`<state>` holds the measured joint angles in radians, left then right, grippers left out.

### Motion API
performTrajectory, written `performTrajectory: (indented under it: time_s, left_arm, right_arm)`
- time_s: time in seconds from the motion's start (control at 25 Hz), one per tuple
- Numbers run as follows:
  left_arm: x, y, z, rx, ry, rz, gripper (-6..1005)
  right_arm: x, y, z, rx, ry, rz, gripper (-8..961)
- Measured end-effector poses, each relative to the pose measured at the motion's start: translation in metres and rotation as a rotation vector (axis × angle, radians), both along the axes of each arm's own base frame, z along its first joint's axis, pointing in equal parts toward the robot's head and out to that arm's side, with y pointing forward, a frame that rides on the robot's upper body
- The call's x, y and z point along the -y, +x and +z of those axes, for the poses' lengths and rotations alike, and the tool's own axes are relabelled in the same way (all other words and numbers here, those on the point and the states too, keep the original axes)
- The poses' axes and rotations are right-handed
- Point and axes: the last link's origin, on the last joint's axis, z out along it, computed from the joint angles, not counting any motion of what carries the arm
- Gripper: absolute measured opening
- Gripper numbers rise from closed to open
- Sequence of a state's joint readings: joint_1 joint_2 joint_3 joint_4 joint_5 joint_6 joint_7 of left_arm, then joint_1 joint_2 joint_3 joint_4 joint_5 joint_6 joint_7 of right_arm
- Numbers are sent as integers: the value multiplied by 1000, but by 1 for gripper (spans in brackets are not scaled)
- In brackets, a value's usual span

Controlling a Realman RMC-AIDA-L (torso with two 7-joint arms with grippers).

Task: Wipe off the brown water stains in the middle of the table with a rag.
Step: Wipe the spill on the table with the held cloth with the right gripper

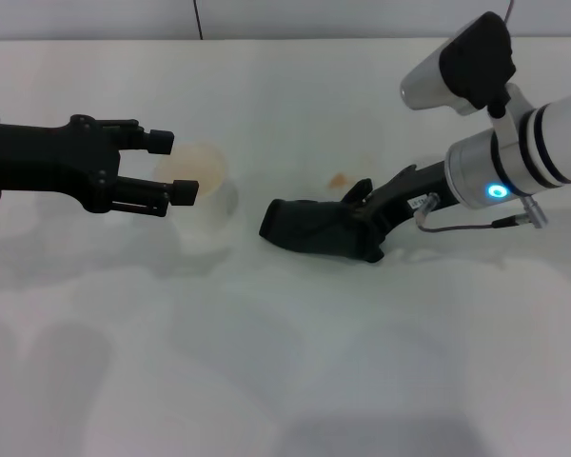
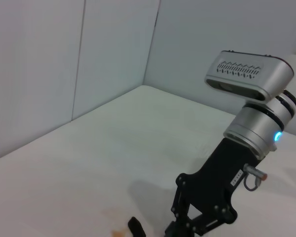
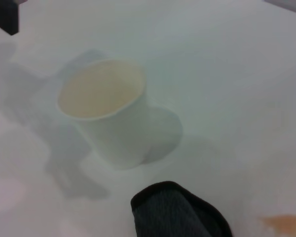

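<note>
A: Surface and room?
B: Wide glossy white desk [image 1: 295,362], pale panelled walls behind. No legible writing; the label on the right arm is too small to read.
A: Pincers?
B: Left pincer [image 1: 171,168] spread, hovering at the white paper cup [image 1: 205,195]. Right pincer [image 1: 362,214] pinching the dark black-green cloth rag [image 1: 309,227] on the desk.
A: Stain?
B: Small orange-brown puddle [image 1: 338,179] just behind the rag.

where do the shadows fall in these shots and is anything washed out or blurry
Head view: the white table is bright and washed out, with soft grey shadows in the foreground, and the white cup almost blends in. Right wrist view: soft overall, cup casting a pale shadow, rag blurred. Left wrist view: right gripper shadowed beside the stain.
</note>
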<state>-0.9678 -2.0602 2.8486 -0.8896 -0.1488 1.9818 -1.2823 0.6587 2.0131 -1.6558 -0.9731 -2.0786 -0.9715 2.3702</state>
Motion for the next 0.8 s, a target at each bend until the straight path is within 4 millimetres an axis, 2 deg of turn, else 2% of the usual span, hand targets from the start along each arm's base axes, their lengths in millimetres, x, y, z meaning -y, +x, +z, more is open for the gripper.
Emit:
performTrajectory:
  time_s: [0.8]
  left_arm:
    - [1, -2, -1, -2, 2, 6, 874]
  right_arm:
    - [-8, 34, 24, -8, 127, -86, 76]
